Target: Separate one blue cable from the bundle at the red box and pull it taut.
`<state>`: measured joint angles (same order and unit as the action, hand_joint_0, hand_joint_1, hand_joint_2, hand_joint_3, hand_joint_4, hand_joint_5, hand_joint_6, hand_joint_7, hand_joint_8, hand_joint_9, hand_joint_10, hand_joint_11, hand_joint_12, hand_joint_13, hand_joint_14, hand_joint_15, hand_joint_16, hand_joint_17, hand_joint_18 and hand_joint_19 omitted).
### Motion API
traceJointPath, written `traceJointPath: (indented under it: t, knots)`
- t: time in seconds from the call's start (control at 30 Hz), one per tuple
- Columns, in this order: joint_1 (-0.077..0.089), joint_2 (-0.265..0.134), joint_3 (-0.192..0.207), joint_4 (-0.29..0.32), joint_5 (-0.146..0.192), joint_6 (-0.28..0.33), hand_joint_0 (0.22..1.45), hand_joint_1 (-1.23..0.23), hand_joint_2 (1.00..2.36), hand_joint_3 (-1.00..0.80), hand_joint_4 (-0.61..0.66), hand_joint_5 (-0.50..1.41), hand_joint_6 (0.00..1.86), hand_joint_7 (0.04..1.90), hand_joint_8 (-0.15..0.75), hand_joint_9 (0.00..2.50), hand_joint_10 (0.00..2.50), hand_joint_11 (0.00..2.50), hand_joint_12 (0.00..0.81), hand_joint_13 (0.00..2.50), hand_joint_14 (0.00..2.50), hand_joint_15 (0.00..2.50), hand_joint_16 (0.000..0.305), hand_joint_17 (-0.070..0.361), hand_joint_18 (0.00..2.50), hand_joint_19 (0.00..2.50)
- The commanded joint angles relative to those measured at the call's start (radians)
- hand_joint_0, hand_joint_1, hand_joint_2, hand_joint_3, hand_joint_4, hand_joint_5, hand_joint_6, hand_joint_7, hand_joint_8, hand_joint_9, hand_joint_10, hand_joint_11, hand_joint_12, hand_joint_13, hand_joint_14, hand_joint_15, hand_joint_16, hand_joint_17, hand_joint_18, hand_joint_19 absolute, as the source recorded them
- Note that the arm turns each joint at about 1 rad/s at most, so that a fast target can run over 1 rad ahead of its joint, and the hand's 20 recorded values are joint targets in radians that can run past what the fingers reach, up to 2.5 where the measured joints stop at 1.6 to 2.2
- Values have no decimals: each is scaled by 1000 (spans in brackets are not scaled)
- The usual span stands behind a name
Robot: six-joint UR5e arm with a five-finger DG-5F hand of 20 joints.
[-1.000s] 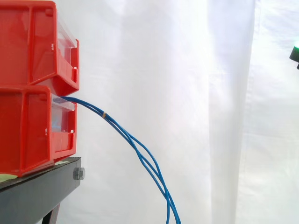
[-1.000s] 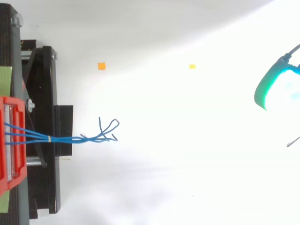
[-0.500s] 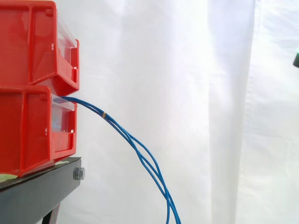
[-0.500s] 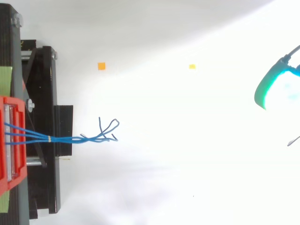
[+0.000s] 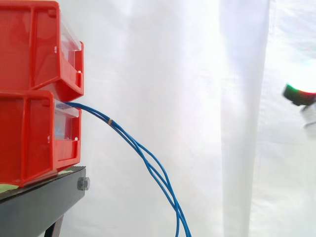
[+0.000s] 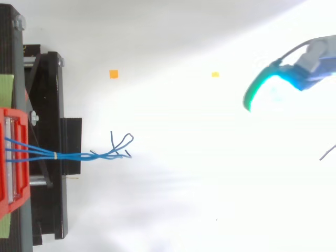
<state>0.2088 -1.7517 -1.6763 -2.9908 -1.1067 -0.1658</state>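
Several thin blue cables (image 5: 148,163) come out of the lower red bin (image 5: 34,138), held together by a small yellow band (image 5: 109,120), and sag in an arc down past the view's lower edge. From above, the cables (image 6: 79,155) run right from the red bin (image 6: 9,157) and end in loose curled tips (image 6: 124,146). My hand (image 6: 278,76) glows green and cyan far to the right of the cable tips, touching nothing. In the side view the hand (image 5: 298,95) sits at the right edge, level with the lower bin's top.
A second red bin (image 5: 34,44) is stacked on the lower one, both on a black stand (image 5: 44,202). A white curtain hangs behind. On the white floor lie an orange marker (image 6: 113,74) and a yellow marker (image 6: 214,74).
The hand has moved left toward the cables and come lower in the side view. The cables and bins have not moved.
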Motion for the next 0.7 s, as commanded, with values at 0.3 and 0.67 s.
traceJointPath:
  t: [0.3, 0.67]
  knots:
    - [-34, -215, 133, 49, -7, -26, 497, -877, 1000, -500, 197, -244, 503, 778, 275, 332, 7, 192, 389, 335, 7, 176, 56, 125, 339, 507]
    - [-68, -236, 141, 185, -18, -67, 492, -851, 1000, -500, 207, -237, 502, 780, 279, 374, 8, 230, 398, 338, 7, 176, 55, 124, 267, 444]
